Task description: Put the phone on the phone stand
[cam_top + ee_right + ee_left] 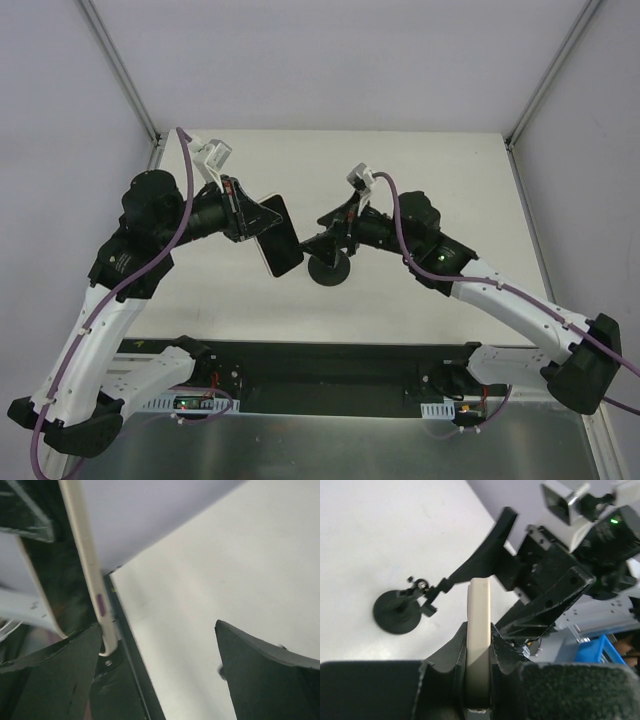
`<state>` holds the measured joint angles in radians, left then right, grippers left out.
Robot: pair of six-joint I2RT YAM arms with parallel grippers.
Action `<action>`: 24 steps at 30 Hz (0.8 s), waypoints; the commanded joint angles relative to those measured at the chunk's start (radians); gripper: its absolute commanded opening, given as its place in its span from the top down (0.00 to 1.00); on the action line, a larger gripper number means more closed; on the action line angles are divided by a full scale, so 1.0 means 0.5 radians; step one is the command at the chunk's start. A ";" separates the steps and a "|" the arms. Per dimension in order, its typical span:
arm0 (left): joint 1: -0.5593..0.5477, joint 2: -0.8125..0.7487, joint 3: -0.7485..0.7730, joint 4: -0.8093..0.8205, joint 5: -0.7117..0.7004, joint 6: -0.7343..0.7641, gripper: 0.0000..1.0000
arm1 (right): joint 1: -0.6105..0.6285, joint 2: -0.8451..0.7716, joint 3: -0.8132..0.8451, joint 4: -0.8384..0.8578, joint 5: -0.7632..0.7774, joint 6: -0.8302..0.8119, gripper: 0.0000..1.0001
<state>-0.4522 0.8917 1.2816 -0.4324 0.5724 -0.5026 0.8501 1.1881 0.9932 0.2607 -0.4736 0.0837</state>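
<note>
My left gripper [262, 228] is shut on the phone [282, 236] and holds it above the table, black screen up, just left of the phone stand [328, 268]. In the left wrist view the phone's cream edge [479, 625] stands pinched between the jaws. The stand [396, 614], with its disc base and knobbed head, sits on the table to the left. My right gripper [328, 236] is open and empty over the stand, close to the phone's far end. In the right wrist view the phone's cream edge [86, 565] runs beside the left finger [55, 675] of my right gripper [160, 672].
White table [430, 180] with grey walls on three sides. A black strip [320, 365] with the arm bases runs along the near edge. One right-gripper finger [490, 555] reaches close to the stand's head.
</note>
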 commanded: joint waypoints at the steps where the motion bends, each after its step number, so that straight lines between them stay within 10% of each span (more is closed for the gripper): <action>1: -0.007 0.023 0.176 -0.224 -0.310 0.020 1.00 | -0.025 -0.182 0.210 -0.673 1.089 -0.011 0.04; 8: -0.007 0.045 0.131 -0.307 -0.424 0.045 1.00 | -0.111 -0.216 0.208 -1.037 1.512 0.293 0.00; 24: -0.007 -0.025 -0.023 -0.280 -0.283 0.171 1.00 | -0.096 0.004 0.072 -1.028 0.889 -0.309 0.58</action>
<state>-0.4519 0.9108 1.2758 -0.6350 0.4030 -0.4381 0.7933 1.1725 1.0153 -0.2955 0.0547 -0.0158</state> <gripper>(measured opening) 0.110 0.456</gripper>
